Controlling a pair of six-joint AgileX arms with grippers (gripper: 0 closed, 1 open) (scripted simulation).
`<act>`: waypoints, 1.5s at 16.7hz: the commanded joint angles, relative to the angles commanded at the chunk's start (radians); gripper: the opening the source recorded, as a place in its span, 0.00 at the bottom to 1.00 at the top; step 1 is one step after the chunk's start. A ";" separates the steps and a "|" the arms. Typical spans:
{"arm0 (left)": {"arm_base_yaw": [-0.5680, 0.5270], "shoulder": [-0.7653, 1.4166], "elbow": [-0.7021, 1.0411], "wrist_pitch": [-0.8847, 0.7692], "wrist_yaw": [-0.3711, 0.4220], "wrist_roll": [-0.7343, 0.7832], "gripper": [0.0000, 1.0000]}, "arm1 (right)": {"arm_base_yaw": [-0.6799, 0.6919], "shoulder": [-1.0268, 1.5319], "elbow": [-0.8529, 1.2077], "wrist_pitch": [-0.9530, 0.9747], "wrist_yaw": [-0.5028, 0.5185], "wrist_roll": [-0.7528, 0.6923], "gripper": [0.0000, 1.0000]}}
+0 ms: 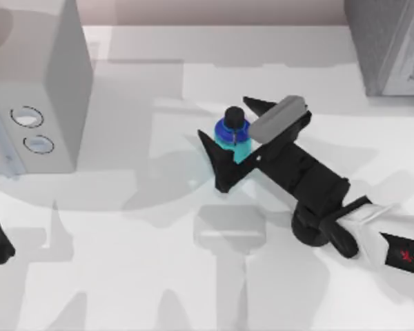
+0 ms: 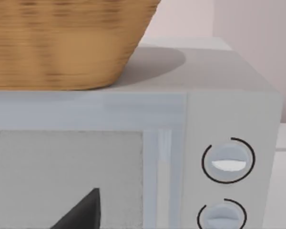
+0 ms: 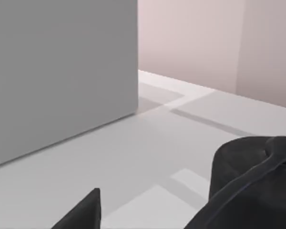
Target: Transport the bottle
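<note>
Bottle (image 1: 235,138) sits mid-table between right tool (image 1: 233,139) fingers, not grasped, bare table (image 1: 124,276) all round

Bright, even, diffuse light in all views; no glare; counter (image 1: 193,289) near white with soft grey overlapping shadows, broadest from 9 to 6 o'clock of the bottle (image 1: 234,140) in the top view; microwave (image 1: 34,103) shades the counter toward 3 o'clock; basket (image 2: 62,43) looks blurred, casting a soft shadow on the microwave top; edges soft throughout; no visible edge distortion
</note>
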 joint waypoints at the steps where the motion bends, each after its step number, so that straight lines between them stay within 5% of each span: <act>1: 0.000 0.000 0.000 0.000 0.000 0.000 1.00 | 0.000 0.000 0.000 0.000 0.000 0.000 1.00; 4: 0.000 0.000 0.000 0.000 0.000 0.000 1.00 | 0.000 0.000 0.000 0.000 0.000 0.000 1.00; 17: 0.000 0.000 0.000 0.000 0.000 0.000 1.00 | 0.000 0.000 0.000 0.000 0.000 0.000 0.02; 25: 0.000 0.000 0.000 0.000 0.000 0.000 1.00 | 0.000 0.000 0.000 0.000 0.000 0.000 0.00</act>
